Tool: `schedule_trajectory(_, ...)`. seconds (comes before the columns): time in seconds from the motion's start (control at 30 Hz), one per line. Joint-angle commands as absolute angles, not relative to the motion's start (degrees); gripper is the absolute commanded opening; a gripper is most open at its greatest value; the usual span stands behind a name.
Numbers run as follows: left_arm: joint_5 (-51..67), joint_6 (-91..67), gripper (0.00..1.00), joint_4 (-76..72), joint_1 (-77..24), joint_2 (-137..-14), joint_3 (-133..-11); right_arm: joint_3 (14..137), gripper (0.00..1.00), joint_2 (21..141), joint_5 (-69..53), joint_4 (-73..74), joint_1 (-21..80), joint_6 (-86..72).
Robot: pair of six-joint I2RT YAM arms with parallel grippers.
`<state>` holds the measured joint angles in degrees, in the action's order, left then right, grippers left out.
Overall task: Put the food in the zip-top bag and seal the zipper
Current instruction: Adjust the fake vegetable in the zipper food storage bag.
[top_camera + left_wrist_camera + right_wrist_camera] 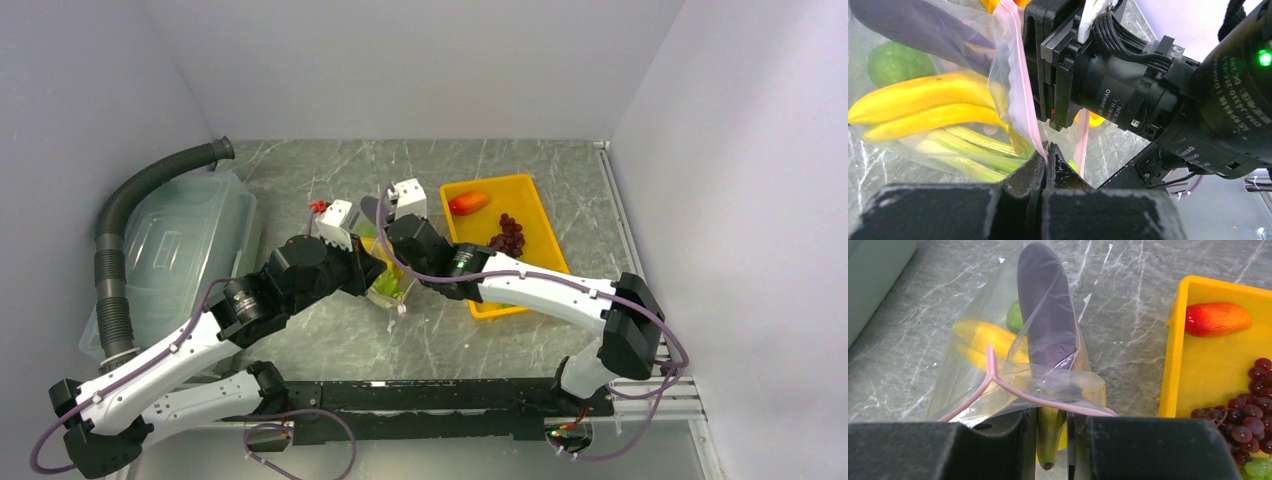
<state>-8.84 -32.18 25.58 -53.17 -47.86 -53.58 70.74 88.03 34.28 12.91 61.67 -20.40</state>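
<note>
Desk [440, 160]: grey marbled surface under everything.
Lidded bin [185, 240]: translucent, well to the left of the yellow tray, lid on.
Yellow tray [525, 205]: the landmark, right of centre on the desk.
Zip-top bag [963, 382]: clear and crinkled, just left of the tray, its mouth lifted between the two tools.
Eggplant [1045, 305]: inside the bag, on the side away from the tools.
Banana bunch [923, 102]: inside the bag, beside the eggplant.
Leek [973, 152]: inside the bag, under the bunch.
Green round fruit [893, 62]: inside the bag, at its closed end.
Red-orange fruit [1217, 318]: lay in the tray's far end.
Dark grapes [1243, 415]: lay in the tray, nearer the arms.
Green grapes [1258, 467]: in the tray, touching the dark grapes.
Zipper [1023, 100]: pink strip, gaping, not pressed together.
Left tool [1047, 160]: pinched tight on the zipper edge, left of the tray.
Right tool [1050, 440]: narrow, opening at the bag's mouth.
Done: four items looked bagged.
Left: the three tray items to load, then the zipper to seal; roughly halfway, by my judgement.
</note>
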Motion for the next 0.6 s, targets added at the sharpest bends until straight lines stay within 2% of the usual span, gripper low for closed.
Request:
schedule_trajectory(0.0,-7.6,-32.1,0.00,22.3,-53.3,-46.8,-54.3,72.2,0.22,87.9,34.0,8.6,60.6,-21.7)
schedule_trajectory(0.07,-8.7,-32.4,0.00,22.5,-53.3,-46.6,-54.0,72.2,0.32,87.4,33.7,8.6,60.5,-22.0)
schedule_trajectory(0.13,-9.9,-33.0,0.00,22.8,-53.3,-46.6,-53.8,72.3,0.36,86.7,32.8,8.8,60.6,-22.3)
schedule_trajectory(0.27,-12.6,-34.3,0.00,23.8,-53.3,-47.0,-53.8,72.6,0.49,84.9,31.9,9.9,60.6,-22.6)
schedule_trajectory(0.57,-17.4,-36.2,0.00,25.1,-53.3,-48.5,-54.6,71.6,0.55,77.8,28.0,14.1,60.6,-22.4)
